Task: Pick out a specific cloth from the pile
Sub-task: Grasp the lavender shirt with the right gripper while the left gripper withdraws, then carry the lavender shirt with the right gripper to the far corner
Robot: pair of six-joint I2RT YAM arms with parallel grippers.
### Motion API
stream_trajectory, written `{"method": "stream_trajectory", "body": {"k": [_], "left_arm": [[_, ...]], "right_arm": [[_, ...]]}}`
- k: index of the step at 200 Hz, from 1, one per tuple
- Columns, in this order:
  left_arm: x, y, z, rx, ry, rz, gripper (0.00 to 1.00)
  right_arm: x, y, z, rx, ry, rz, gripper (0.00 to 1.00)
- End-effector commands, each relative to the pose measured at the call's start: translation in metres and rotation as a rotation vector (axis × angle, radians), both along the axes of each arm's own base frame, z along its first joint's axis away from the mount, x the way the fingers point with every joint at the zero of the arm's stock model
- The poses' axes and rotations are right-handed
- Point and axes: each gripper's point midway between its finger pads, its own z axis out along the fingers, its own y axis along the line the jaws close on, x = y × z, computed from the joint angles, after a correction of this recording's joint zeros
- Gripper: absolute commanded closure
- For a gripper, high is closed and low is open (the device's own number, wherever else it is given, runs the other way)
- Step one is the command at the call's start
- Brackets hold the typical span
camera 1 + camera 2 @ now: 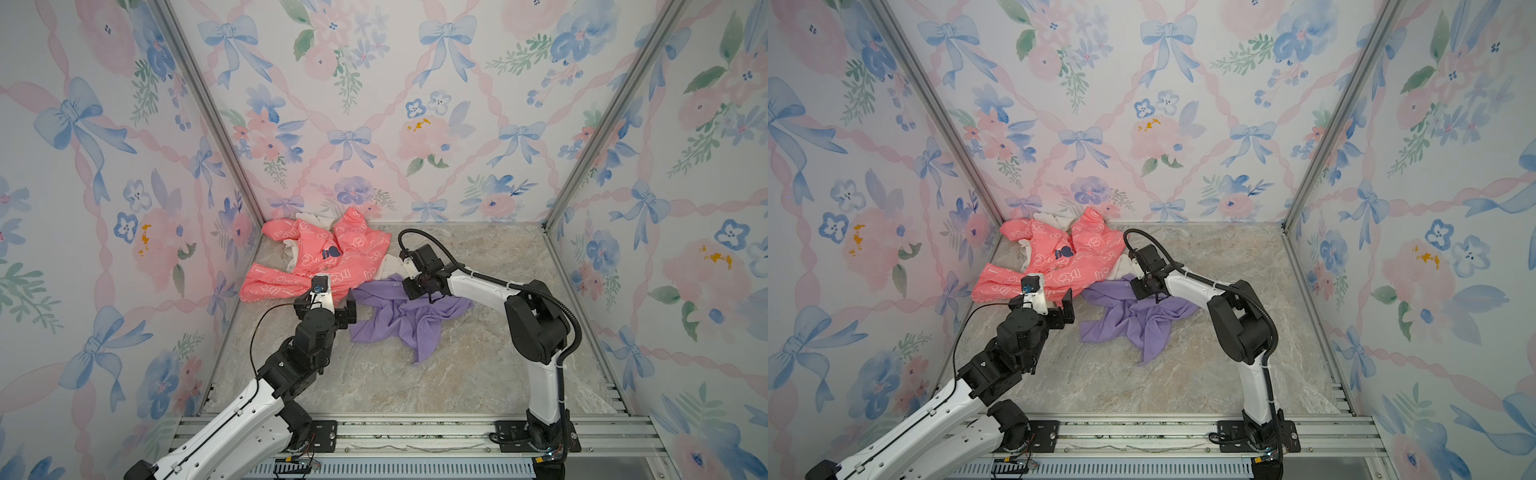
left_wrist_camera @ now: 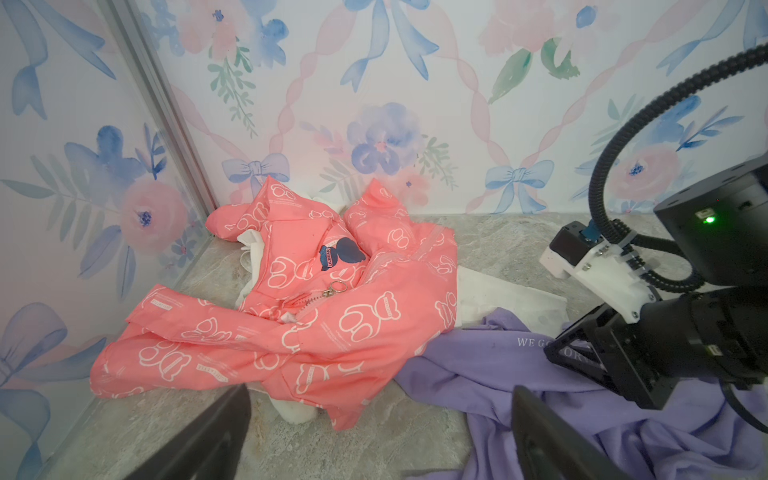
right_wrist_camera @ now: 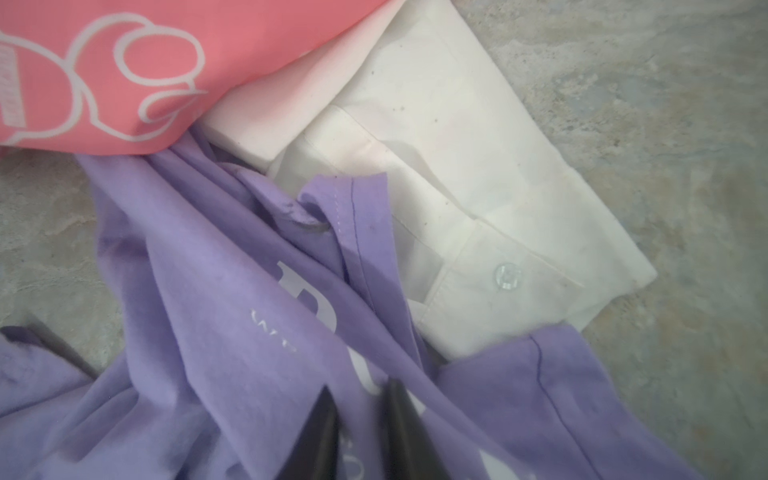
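The lavender cloth (image 1: pixel 399 320) (image 1: pixel 1133 324) lies crumpled on the marble floor, and its upper edge touches the pile. My right gripper (image 3: pixel 359 388) (image 1: pixel 415 286) is down on that edge. Its two dark fingers are pinched on a fold of the cloth (image 3: pixel 208 332) next to the white lettering. The pile is a coral-pink jacket (image 1: pixel 324 257) (image 2: pixel 332 324) over a white shirt (image 3: pixel 478 166) whose buttoned cuff sticks out. My left gripper (image 2: pixel 382 432) (image 1: pixel 328 305) hovers open in front of the jacket's hem, with bare floor between its fingers. One finger is beside the cloth (image 2: pixel 519 374).
Floral-papered walls (image 1: pixel 374 124) close in the back and both sides, with aluminium posts (image 1: pixel 208 112) at the corners. The pile sits in the back left corner. A metal rail (image 1: pixel 415 436) runs along the front edge. The right arm's black cable loop (image 2: pixel 615 137) stands above the cloth.
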Motion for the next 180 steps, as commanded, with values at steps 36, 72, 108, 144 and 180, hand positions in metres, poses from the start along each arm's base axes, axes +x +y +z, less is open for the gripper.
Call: {"method": "stream_trajectory", "body": {"k": [36, 72, 108, 144, 180], "left_arm": [[-0.003, 0.013, 0.003, 0.009, -0.021, 0.045, 0.02], [-0.004, 0.017, 0.004, 0.003, -0.027, 0.056, 0.02], [-0.004, 0.019, 0.004, -0.002, -0.029, 0.063, 0.02], [-0.005, 0.022, 0.005, -0.008, -0.033, 0.072, 0.02], [-0.005, 0.023, 0.006, -0.015, -0.036, 0.078, 0.02]], "right_arm": [[0.021, -0.006, 0.063, 0.148, -0.116, -0.051, 1.0], [0.025, -0.017, 0.124, 0.309, -0.215, -0.068, 1.0], [0.026, -0.032, 0.186, 0.495, -0.282, -0.079, 1.0], [0.021, -0.045, 0.252, 0.685, -0.366, -0.059, 1.0], [0.018, -0.062, 0.306, 0.815, -0.46, -0.047, 1.0]]}}
